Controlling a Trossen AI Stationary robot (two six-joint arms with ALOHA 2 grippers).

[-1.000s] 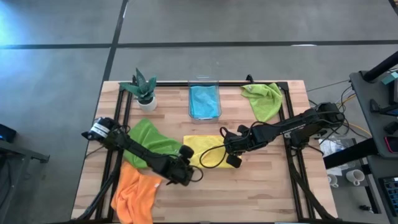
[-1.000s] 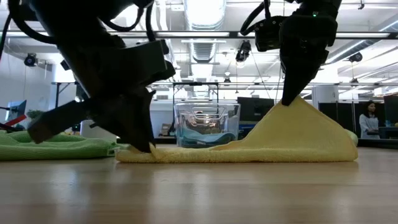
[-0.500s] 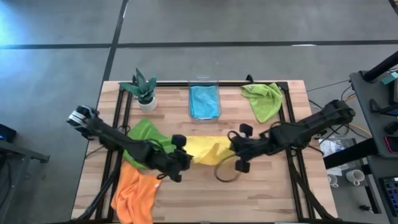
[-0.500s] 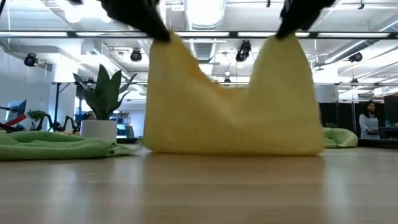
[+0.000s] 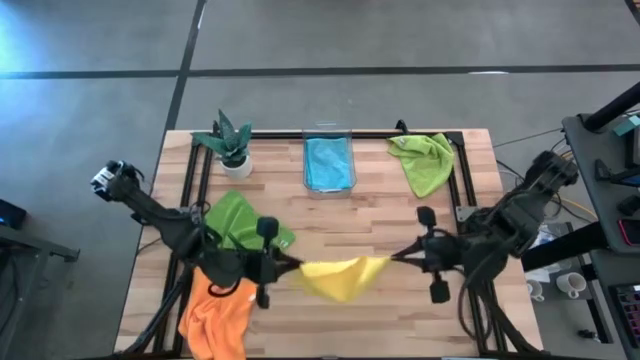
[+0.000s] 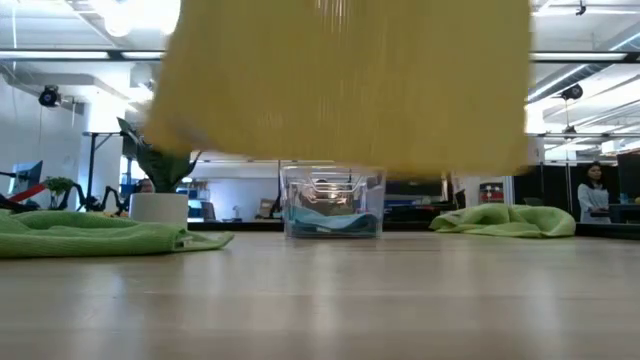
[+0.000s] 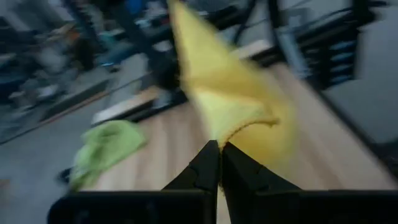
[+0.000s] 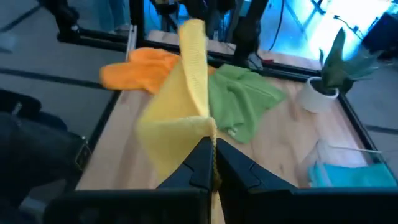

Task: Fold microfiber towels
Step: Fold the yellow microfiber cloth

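The yellow towel [image 5: 340,276] hangs in the air between my two grippers over the table's middle, near the front. In the low view it fills the upper frame [image 6: 340,90], its lower edge clear of the table. My left gripper [image 5: 285,265] is shut on its left corner and my right gripper [image 5: 402,260] is shut on its right corner. The darker green towel [image 5: 240,222] and the orange towel [image 5: 218,310] lie on the table at the left. The lime green towel [image 5: 424,160] lies at the far right. The blue towel [image 5: 329,163] lies in the clear bin. My left gripper pinches a corner of the yellow towel [image 7: 225,138] between its two fingers, coming about level from the table's left. The towel runs away from the fingertips toward the other arm, lifted clear of the table. My right gripper pinches the opposite corner of the yellow towel [image 8: 206,127] between its two fingers, coming about level from the table's right. The towel stretches away from the fingertips toward the left arm and sags below, clear of the table.
A small potted plant [image 5: 230,145] stands at the far left. The clear bin [image 5: 329,133] stands at the far middle. Black frame rails [image 5: 462,190] run along the table's left and right sides. Bare wood [image 5: 350,220] lies below and beyond the yellow towel.
Both grippers have risen and moved apart, the right toward the table's right. The yellow towel, which lay on the table with one corner raised, has been lifted clear and spread out between them.
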